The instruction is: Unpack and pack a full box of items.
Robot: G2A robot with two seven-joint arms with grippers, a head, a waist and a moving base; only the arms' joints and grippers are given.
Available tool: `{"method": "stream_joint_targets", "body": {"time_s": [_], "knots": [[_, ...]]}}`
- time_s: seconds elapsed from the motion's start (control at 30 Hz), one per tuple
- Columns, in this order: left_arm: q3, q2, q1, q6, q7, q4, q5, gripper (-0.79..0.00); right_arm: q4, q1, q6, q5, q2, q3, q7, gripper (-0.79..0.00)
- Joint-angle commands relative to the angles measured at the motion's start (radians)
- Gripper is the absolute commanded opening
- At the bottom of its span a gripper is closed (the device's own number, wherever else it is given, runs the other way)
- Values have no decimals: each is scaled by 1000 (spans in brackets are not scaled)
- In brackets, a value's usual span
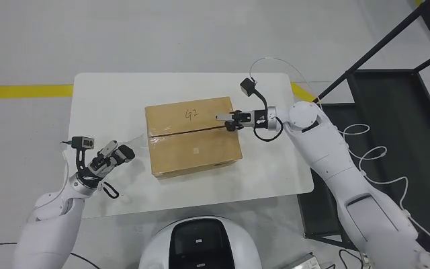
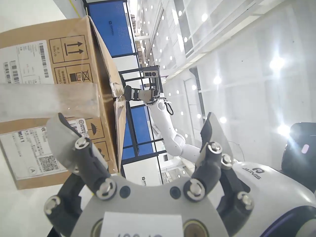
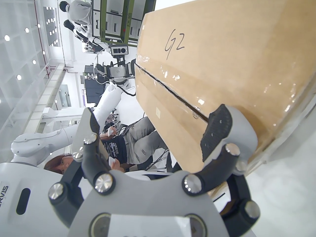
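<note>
As the flaps (image 1: pixel 196 149) lie closed, cardboard box (image 1: pixel 193 136): mid-tabletop (image 1: pixel 107 101), seam (image 1: pixel 191 132) running left-right.
Right hand (image 1: pixel 223 119): fingers apart, at seam's right end; nearer.
Left hand (image 1: pixel 121 152): fingers apart, off box's left side.

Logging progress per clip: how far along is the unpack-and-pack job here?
Done: nothing yet; the box sits on the table, flaps down. In hand: the open right claw is at the top seam's end. To do: opening, emptying, repacking; the open left claw hangs beside the box.
</note>
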Motion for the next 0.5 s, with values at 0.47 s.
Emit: {"method": "stream_joint_targets", "body": {"time_s": [0.47], "knots": [[5, -1, 8, 20, 25, -12, 17, 0, 18, 18, 24, 14, 0, 17, 27, 0]]}}
